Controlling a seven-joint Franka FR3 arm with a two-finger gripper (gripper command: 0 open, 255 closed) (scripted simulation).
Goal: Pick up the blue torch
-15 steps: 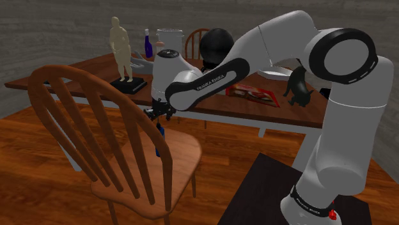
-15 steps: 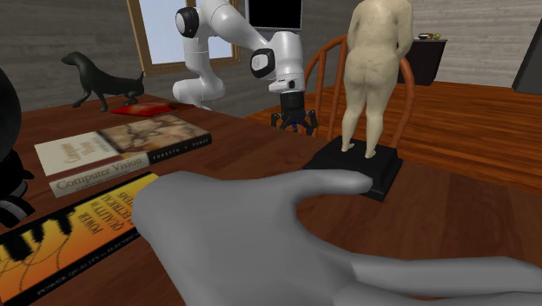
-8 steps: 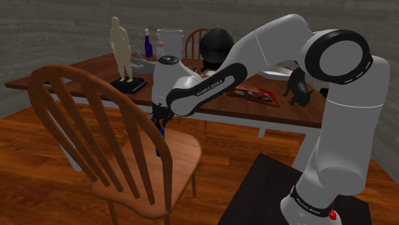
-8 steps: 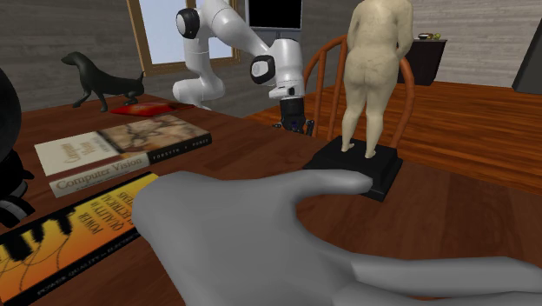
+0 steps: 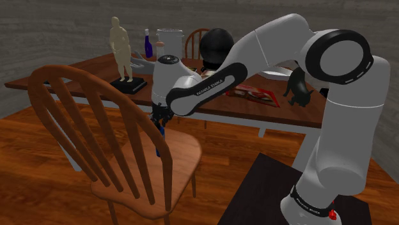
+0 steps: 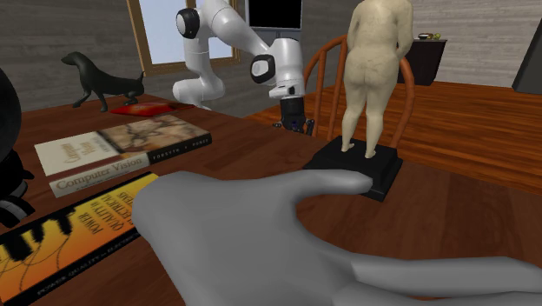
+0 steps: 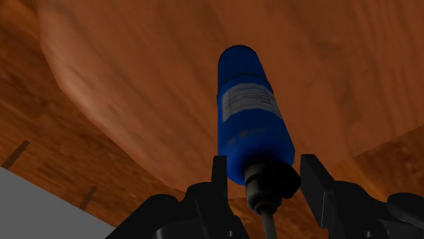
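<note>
White arm (image 5: 268, 45) reaches down from the stand to a wooden chair (image 5: 182, 153) beside the table. The black gripper (image 7: 261, 163) points down at the seat, fingers (image 7: 219, 170) open on either side of the blue torch (image 7: 250, 115). The torch stands upright on the seat, its long axis vertical and in line with the gripper, black end uppermost.

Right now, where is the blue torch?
In the shoulder view, the blue cylindrical torch stands left of centre on the wooden chair seat, its top end between the open black fingers.
</note>
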